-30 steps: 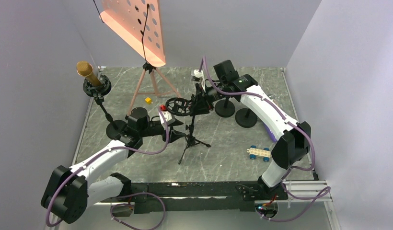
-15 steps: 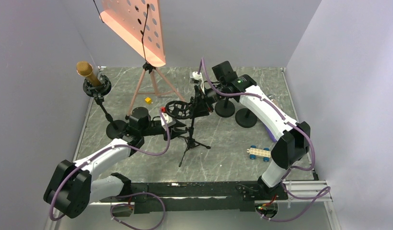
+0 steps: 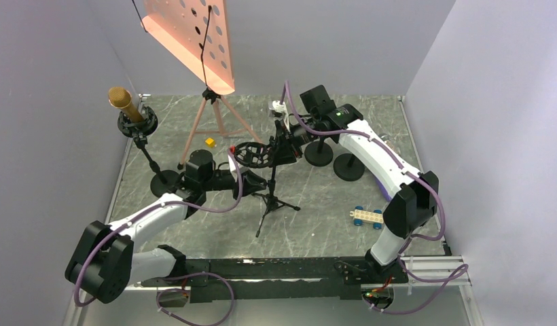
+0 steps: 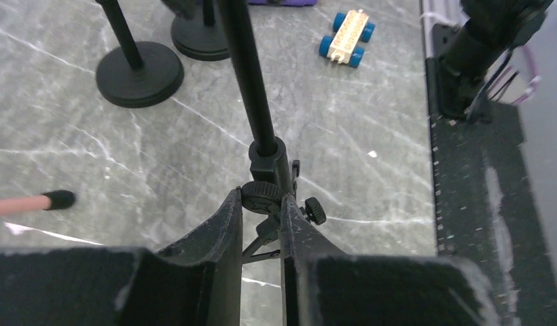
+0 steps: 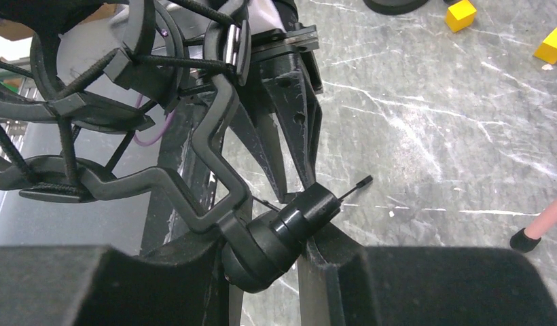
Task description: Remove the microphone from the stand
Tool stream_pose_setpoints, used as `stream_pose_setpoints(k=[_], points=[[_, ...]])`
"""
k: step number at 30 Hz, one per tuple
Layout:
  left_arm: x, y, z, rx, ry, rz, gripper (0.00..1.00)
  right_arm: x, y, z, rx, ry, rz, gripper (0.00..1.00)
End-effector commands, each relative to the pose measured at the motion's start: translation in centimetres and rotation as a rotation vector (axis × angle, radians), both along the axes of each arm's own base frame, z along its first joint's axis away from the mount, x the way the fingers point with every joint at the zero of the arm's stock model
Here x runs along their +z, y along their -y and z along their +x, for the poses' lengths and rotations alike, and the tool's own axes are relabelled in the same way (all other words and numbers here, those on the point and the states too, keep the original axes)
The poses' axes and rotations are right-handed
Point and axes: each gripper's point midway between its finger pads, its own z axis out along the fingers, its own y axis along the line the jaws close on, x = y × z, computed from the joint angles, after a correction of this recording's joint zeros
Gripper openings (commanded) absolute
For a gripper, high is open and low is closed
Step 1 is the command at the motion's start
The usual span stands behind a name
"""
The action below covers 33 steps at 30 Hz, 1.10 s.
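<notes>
Grey marble worktop [image 3: 316, 204]. My left gripper [image 4: 261, 204] pinches thin tripod stand [image 4: 247, 68]. Right gripper [image 5: 269, 255] clamps shock mount [image 5: 289, 221] joint. Gold microphone [image 3: 121, 102] looks hard, smooth, slippy; I'd grab handle, lift gently.

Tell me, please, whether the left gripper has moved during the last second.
Barely. Seen from above, the left gripper has hardly shifted, but has closed around the tripod stand's pole.

We note: the left pincer [image 4: 261, 204] has stayed beside the tripod stand [image 4: 247, 75]; its jaws have narrowed close around it, low down.
</notes>
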Motion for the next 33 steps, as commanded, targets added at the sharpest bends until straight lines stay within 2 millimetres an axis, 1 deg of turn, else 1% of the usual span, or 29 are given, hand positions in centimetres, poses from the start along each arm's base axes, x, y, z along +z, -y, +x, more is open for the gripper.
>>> stream_pose_setpoints(k=[1, 3, 4, 7, 10, 11, 15, 17, 20, 22, 27, 29, 33], points=[[3.8, 1.2, -1.6, -0.046, -0.270, -0.137, 0.02, 2.0, -0.3, -0.1, 0.041, 0.095, 0.046, 0.00], [4.7, 1.4, -2.1, -0.042, -0.436, -0.199, 0.00, 2.2, -0.3, 0.1, 0.042, 0.130, 0.045, 0.00], [5.0, 1.5, -2.1, -0.040, -0.478, -0.222, 0.00, 2.3, -0.2, 0.1, 0.042, 0.146, 0.042, 0.00], [5.0, 0.7, -0.9, 0.019, -0.532, -0.213, 0.00, 2.2, -0.1, 0.1, 0.048, 0.217, 0.021, 0.00], [4.9, 0.1, 0.1, 0.023, -0.677, -0.237, 0.00, 2.0, -0.1, -0.3, 0.074, 0.297, 0.009, 0.00], [4.9, 0.0, 0.4, 0.023, -0.741, -0.245, 0.00, 1.9, -0.1, -0.4, 0.077, 0.322, 0.010, 0.00], [5.3, -0.1, 1.1, 0.039, -0.822, -0.249, 0.00, 1.7, 0.0, -0.6, 0.079, 0.392, 0.038, 0.00], [5.4, 0.0, 1.1, 0.033, -0.866, -0.238, 0.00, 1.7, 0.0, -0.6, 0.089, 0.428, 0.050, 0.00], [5.0, -0.1, 1.2, 0.058, -0.954, -0.186, 0.00, 1.5, 0.1, -0.8, 0.116, 0.452, 0.057, 0.00], [4.4, -0.2, 0.7, 0.040, -1.046, -0.159, 0.00, 1.5, 0.1, -0.8, 0.129, 0.463, 0.062, 0.00], [3.8, -0.1, -0.6, -0.080, -1.327, -0.095, 0.00, 1.3, -0.1, -0.9, 0.148, 0.476, 0.073, 0.00], [4.1, -0.2, -0.9, -0.103, -1.411, -0.086, 0.00, 1.2, -0.3, -0.9, 0.156, 0.480, 0.076, 0.00], [5.0, -0.6, -0.8, -0.102, -1.528, -0.089, 0.00, 1.1, -0.2, -1.0, 0.177, 0.514, 0.073, 0.00]])
